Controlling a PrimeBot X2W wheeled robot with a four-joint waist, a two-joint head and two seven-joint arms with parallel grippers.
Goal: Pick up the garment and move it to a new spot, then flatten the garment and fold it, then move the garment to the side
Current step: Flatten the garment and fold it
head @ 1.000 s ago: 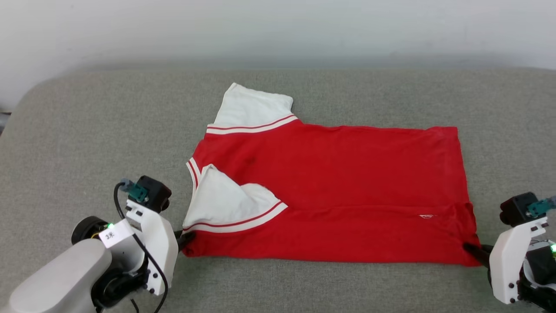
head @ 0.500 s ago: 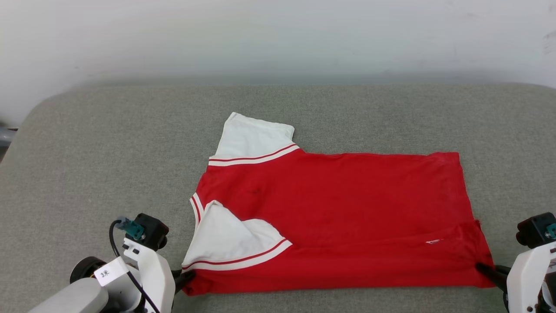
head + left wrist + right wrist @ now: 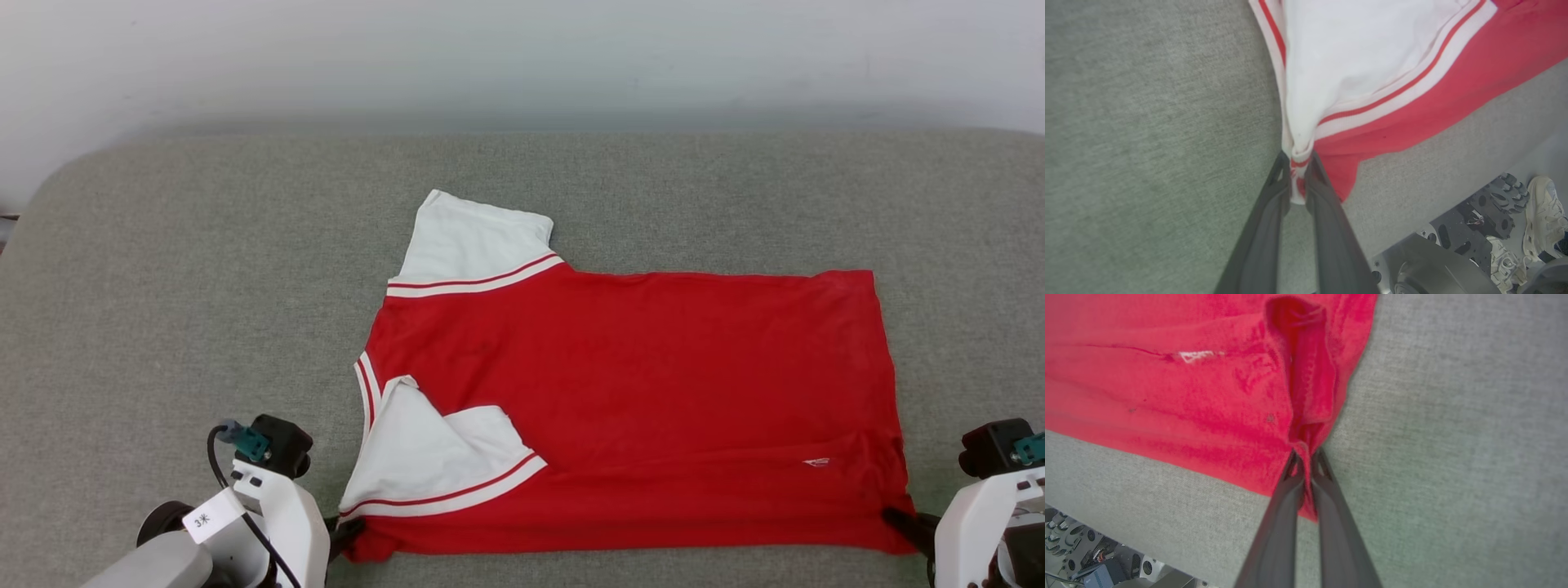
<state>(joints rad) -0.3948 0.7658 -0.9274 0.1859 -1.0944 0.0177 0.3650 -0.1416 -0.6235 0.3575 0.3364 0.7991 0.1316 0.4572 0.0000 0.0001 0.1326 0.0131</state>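
Note:
The garment (image 3: 637, 392), a red jersey T-shirt with white sleeves and red-white striped trim, lies spread flat on the grey cushioned surface (image 3: 204, 269), collar end to the left. One white sleeve (image 3: 473, 233) points away from me; the other (image 3: 433, 457) is folded over the red body. My left gripper (image 3: 349, 532) is shut on the near-left corner, pinching white sleeve cloth and red trim (image 3: 1298, 157). At the near-right hem corner, my right gripper (image 3: 898, 519) is shut on bunched red fabric (image 3: 1304, 451).
A pale wall (image 3: 522, 57) backs the far edge of the cushion. In the left wrist view, the robot's base (image 3: 1437, 265) and a person's white shoe (image 3: 1545, 220) show below the cushion's near edge. Bare grey cushion surrounds the garment on all sides.
The head camera tilted, shifting the whole picture. Both grippers keep their hold on the near corners, and the garment looks slightly more stretched and flatter than a second ago.

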